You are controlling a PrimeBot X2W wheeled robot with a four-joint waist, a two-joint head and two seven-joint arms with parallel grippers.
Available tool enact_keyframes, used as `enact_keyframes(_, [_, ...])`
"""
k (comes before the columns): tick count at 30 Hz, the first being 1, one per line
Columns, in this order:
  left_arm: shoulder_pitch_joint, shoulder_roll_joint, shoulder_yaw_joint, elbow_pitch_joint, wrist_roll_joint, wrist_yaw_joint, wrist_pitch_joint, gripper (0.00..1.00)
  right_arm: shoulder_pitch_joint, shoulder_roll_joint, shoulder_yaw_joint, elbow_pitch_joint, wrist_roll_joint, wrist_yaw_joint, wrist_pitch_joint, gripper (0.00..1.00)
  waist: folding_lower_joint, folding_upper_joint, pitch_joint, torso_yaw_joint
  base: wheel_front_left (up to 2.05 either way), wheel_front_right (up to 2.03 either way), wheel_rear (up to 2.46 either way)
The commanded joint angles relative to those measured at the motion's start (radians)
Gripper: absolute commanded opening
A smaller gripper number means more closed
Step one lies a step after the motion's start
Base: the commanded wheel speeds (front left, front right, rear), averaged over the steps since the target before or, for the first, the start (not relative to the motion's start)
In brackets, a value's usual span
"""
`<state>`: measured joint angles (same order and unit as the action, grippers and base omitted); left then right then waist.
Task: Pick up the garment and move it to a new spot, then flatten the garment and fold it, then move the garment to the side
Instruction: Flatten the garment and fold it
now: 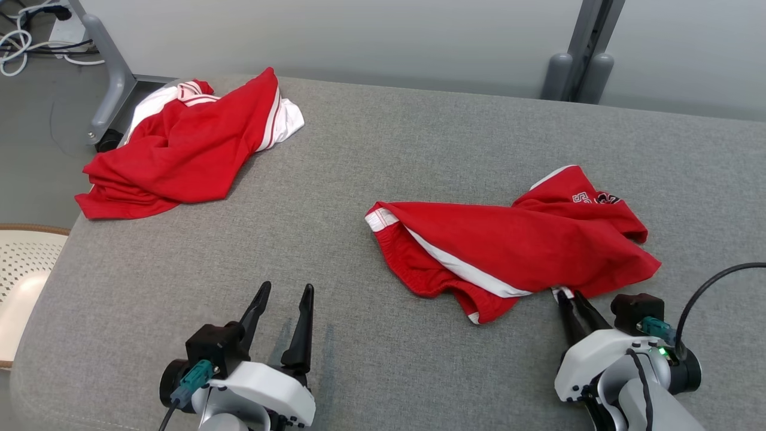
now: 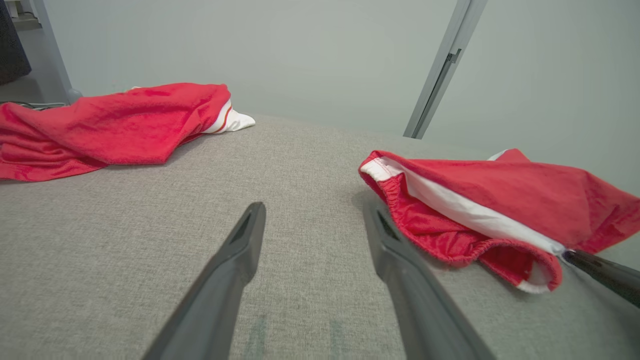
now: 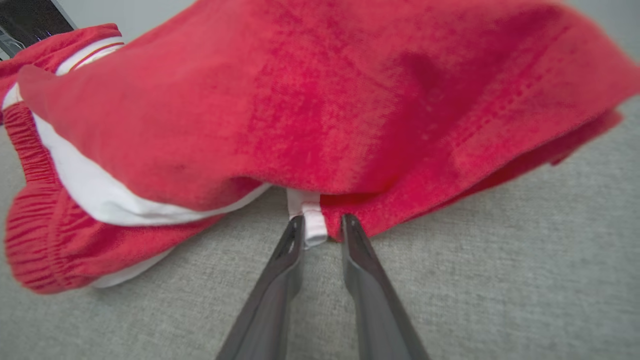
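The garment point(image 1: 514, 239), red shorts with a white side stripe and an elastic waistband, lies crumpled on the right half of the grey fabric surface point(image 1: 371, 149). My right gripper point(image 1: 568, 296) is at its near edge. In the right wrist view the two fingers of my right gripper point(image 3: 320, 227) are closing around a small white hem tab of the garment point(image 3: 300, 100), which fills the space above them. My left gripper point(image 1: 286, 293) rests open near the front left, apart from the cloth. In the left wrist view the garment point(image 2: 500, 200) lies just right of my left gripper point(image 2: 315, 215).
A second red and white garment point(image 1: 185, 149) is heaped at the far left corner and partly overhangs the edge. A perforated cream seat point(image 1: 24, 263) stands off the left side. Grey posts point(image 1: 577, 66) rise behind the far edge, with cables on the floor at the top left.
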<state>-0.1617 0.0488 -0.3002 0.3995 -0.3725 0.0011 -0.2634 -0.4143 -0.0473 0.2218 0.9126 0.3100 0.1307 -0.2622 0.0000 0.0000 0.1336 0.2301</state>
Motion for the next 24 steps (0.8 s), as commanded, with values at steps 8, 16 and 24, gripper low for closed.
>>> enact_keyframes(8, [0.025, 0.003, 0.012, -0.003, 0.013, 0.002, -0.002, 1.00, 0.021, -0.007, -0.066, -0.093, -0.042, 0.000, -0.003, 0.00, 0.0000, 0.0000, -0.013, -0.045, 0.00, 0.00, 0.00])
enact_keyframes(16, [0.045, 0.003, 0.012, -0.005, 0.009, 0.005, -0.002, 1.00, 0.132, -0.007, -0.168, -0.339, -0.059, 0.000, -0.002, 0.00, 0.0000, 0.0000, -0.037, -0.129, 0.00, 0.00, 0.00])
enact_keyframes(24, [0.050, 0.004, -0.004, -0.013, 0.004, 0.009, -0.002, 1.00, 0.213, -0.010, -0.236, -0.421, -0.146, 0.000, -0.002, 0.00, 0.0000, 0.0000, -0.054, -0.202, 0.00, 0.00, 0.00])
